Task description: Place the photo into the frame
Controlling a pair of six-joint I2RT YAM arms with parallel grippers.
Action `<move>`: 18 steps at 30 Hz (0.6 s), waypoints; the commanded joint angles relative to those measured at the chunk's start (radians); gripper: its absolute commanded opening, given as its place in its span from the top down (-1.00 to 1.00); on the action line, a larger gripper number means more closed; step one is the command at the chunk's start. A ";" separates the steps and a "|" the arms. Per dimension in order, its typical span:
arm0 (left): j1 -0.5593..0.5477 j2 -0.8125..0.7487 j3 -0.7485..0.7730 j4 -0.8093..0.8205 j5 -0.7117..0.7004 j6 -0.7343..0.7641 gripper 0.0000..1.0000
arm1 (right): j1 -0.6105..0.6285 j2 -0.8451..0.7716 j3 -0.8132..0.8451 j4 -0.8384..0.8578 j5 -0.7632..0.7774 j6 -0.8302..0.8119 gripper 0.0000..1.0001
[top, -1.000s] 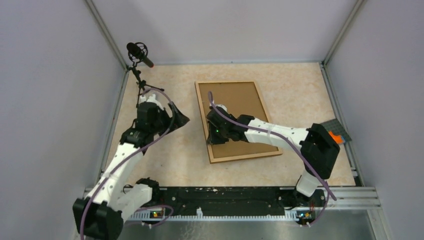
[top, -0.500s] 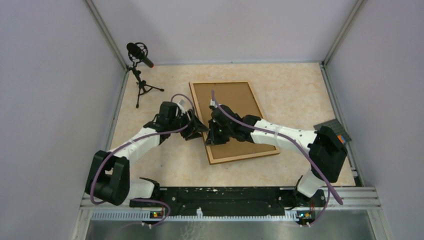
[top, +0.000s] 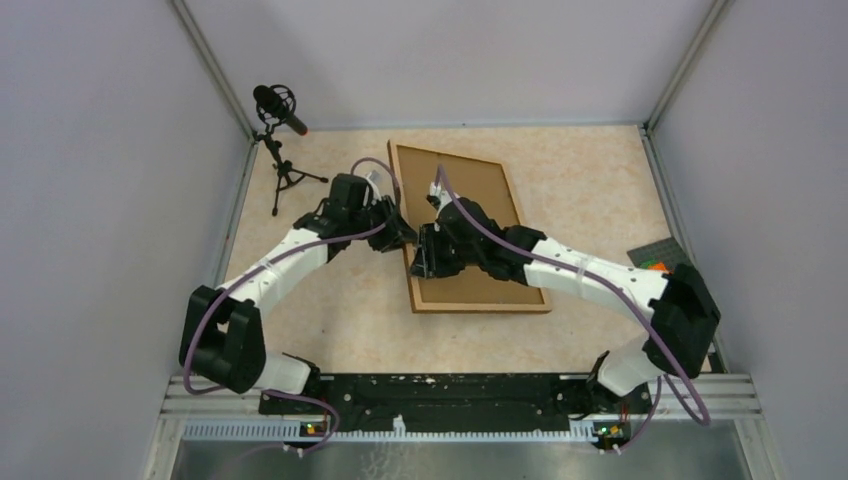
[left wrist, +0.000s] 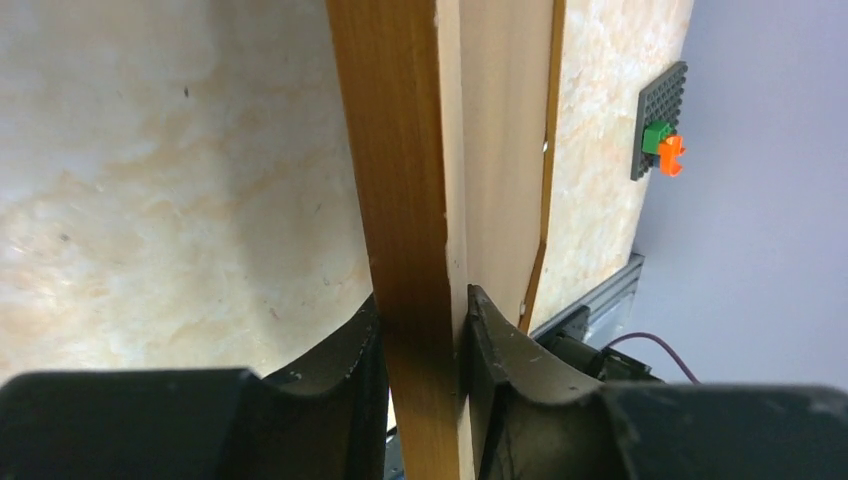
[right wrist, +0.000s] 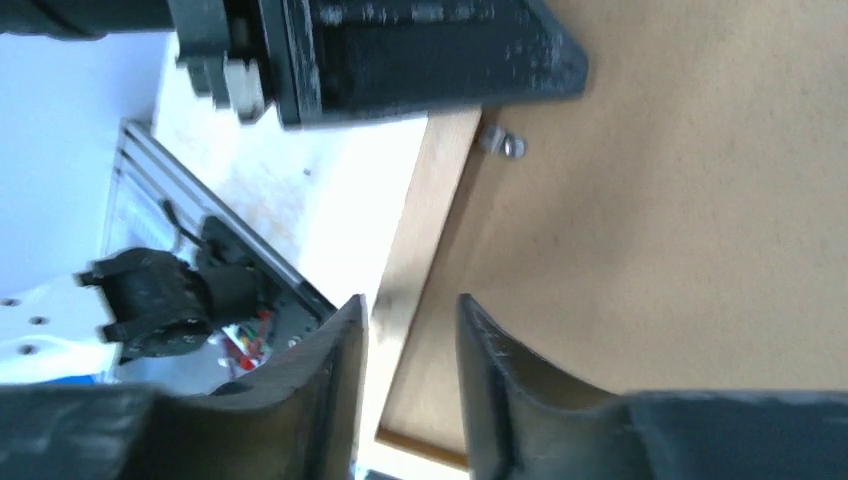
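The frame [top: 478, 304], light wood with a brown backing board [top: 475, 185] facing up, is tilted askew over the middle of the table, its left edge held up. My left gripper [top: 403, 238] is shut on the frame's left moulding. In the left wrist view the wooden edge [left wrist: 400, 180] runs up between the two fingers of the left gripper [left wrist: 420, 330], which press on both sides. My right gripper [top: 425, 262] hovers just beside it over the same edge. Its fingers stand apart in the right wrist view, right gripper [right wrist: 410, 320] open, with moulding [right wrist: 425, 230] and backing [right wrist: 650, 220] beyond them. The photo is out of view.
A microphone on a small tripod [top: 280, 110] stands at the back left. A grey studded plate with orange and green bricks [top: 660, 262] lies by the right wall, also seen in the left wrist view as the studded plate [left wrist: 660, 125]. Grey walls close in the table.
My left arm swung right from beside the microphone to the frame's left edge and shut on it. My right gripper opened off that edge. The frame turned slightly.
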 commanded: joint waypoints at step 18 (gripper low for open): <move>-0.178 -0.037 0.785 -0.483 -0.405 0.757 1.00 | -0.173 -0.495 0.041 -0.239 0.382 -0.073 -0.98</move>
